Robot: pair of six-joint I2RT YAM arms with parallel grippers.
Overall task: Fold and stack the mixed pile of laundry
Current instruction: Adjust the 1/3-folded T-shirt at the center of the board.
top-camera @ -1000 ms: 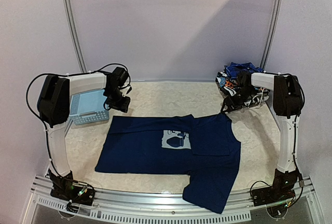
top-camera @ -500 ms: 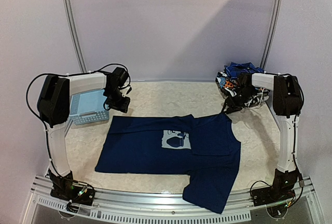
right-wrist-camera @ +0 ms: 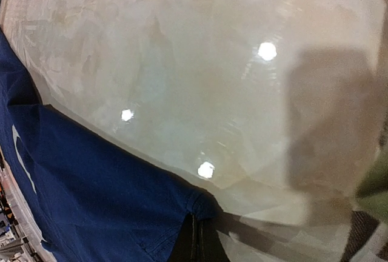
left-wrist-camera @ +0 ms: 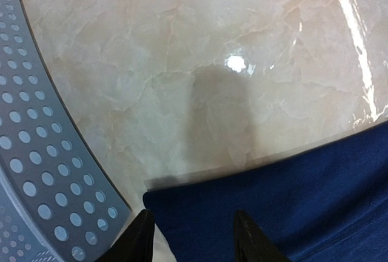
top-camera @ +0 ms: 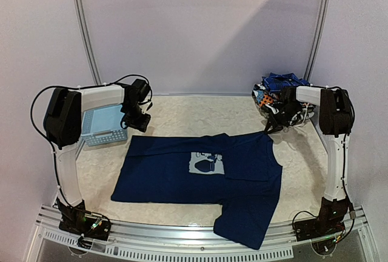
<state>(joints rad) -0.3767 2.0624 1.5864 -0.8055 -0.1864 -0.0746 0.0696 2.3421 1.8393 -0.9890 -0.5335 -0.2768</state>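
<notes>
Laundry shows first from the top camera: a navy blue T-shirt with a pale print point(top-camera: 200, 174) lies spread flat in the middle of the cream stone-look table point(top-camera: 182, 107). The jumbled pile of mixed clothes point(top-camera: 280, 86) waits at the upper right, and a light-blue plastic basket with holes point(top-camera: 103, 125) sits at the left. The left gripper point(top-camera: 138, 122) and the right gripper point(top-camera: 268, 130) each sit at a top corner of the shirt. We think this is so both can lift that edge and fold it.

In the left wrist view, the fingers point(left-wrist-camera: 138, 241) stand half apart at the bottom, over the shirt's corner, and hold nothing.

In the right wrist view, the fingers at the bottom are pressed tight together and pinch the shirt's other corner, which bunches up there.
</notes>
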